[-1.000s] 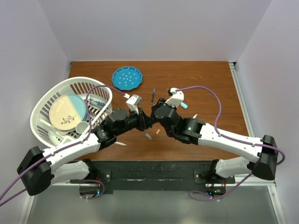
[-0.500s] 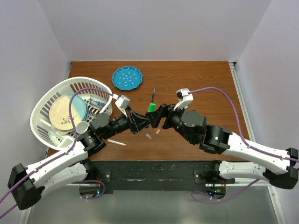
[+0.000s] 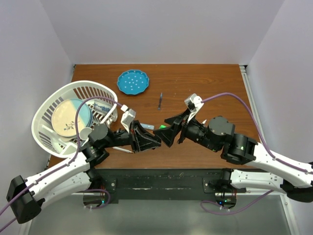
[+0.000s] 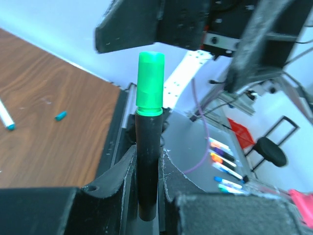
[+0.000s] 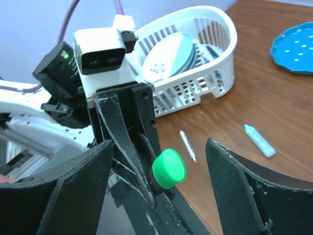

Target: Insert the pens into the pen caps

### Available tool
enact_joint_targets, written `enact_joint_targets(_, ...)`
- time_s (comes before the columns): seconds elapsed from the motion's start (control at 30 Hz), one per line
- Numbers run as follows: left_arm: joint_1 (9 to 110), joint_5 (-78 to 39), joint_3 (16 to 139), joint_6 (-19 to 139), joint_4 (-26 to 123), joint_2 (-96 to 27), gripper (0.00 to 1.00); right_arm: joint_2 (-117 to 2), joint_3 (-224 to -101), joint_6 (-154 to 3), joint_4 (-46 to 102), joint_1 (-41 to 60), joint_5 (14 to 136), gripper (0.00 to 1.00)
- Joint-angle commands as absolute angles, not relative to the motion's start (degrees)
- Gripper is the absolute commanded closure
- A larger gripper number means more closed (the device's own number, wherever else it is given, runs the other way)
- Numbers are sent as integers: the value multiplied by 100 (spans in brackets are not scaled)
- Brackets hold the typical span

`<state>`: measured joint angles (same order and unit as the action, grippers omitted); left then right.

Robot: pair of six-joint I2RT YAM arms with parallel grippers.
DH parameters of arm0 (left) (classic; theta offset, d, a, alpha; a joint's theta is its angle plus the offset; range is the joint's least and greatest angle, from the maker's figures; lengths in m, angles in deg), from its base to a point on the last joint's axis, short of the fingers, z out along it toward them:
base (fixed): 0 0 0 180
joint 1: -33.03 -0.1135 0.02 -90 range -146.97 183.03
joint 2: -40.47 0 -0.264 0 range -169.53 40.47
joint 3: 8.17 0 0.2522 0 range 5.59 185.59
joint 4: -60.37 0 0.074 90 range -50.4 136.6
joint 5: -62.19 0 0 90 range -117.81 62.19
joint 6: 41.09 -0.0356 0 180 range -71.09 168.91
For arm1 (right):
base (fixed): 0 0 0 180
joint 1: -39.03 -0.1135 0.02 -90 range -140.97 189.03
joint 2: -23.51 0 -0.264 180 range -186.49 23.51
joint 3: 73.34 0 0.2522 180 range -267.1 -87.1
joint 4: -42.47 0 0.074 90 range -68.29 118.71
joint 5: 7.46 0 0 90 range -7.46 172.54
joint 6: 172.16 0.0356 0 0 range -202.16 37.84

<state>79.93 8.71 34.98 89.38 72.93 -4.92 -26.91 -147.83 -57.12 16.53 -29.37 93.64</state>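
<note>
My left gripper [image 3: 152, 139] is shut on a dark-barrelled pen [image 4: 148, 161] with a green cap [image 4: 150, 81] seated on its tip. In the left wrist view the gripper [image 4: 148, 152] holds the barrel upright between its fingers. My right gripper [image 3: 168, 133] faces it, open wide and empty. In the right wrist view its gripper [image 5: 157, 147] stands with one finger to each side of the green cap [image 5: 168, 169] without touching it. The green cap shows small between both grippers in the top view [image 3: 160, 128].
A white basket [image 3: 49, 105] with plates stands at the left, and a blue dotted plate [image 3: 133, 82] at the back. A dark pen [image 3: 160, 100] lies mid-table. A white pen [image 5: 188, 146] and a light-blue capped pen [image 5: 259, 140] lie near the basket. A teal cap [image 4: 60, 116] lies on the wood.
Both arms have drawn back toward the near edge. My right gripper has opened and come off the green cap. The capped pen stays in my left gripper.
</note>
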Motion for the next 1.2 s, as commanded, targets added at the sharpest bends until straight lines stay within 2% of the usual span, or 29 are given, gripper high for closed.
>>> enact_joint_targets(0.0,7971,1411,3398,9390,8386,-550,100,-2659,-14670,-5667,2307,-2961,8765,26)
enact_joint_targets(0.17,7971,1605,3328,9567,8800,-752,100,-2782,-14309,-5201,3150,-2953,8650,30)
enact_joint_targets(0.33,7970,1614,3284,9681,9011,-823,100,-2783,-14212,-4929,3328,-2953,8816,35)
enact_joint_targets(0.37,7979,1623,3284,9646,9020,-814,100,-2747,-14125,-4902,3372,-2961,9008,41)
enact_joint_targets(0.47,7971,1623,3284,9585,8976,-849,100,-2721,-14115,-4928,3224,-2961,9185,46)
enact_joint_targets(0.83,7970,1588,3214,9769,9354,-919,100,-2492,-13922,-4534,3241,-2953,9371,40)
enact_joint_targets(1.0,7970,1491,3187,9821,9406,-910,100,-2501,-13746,-4393,3425,-2953,9309,51)
enact_joint_targets(1.17,7970,1438,3170,9848,9407,-884,100,-2422,-13588,-4305,3574,-2953,9239,53)
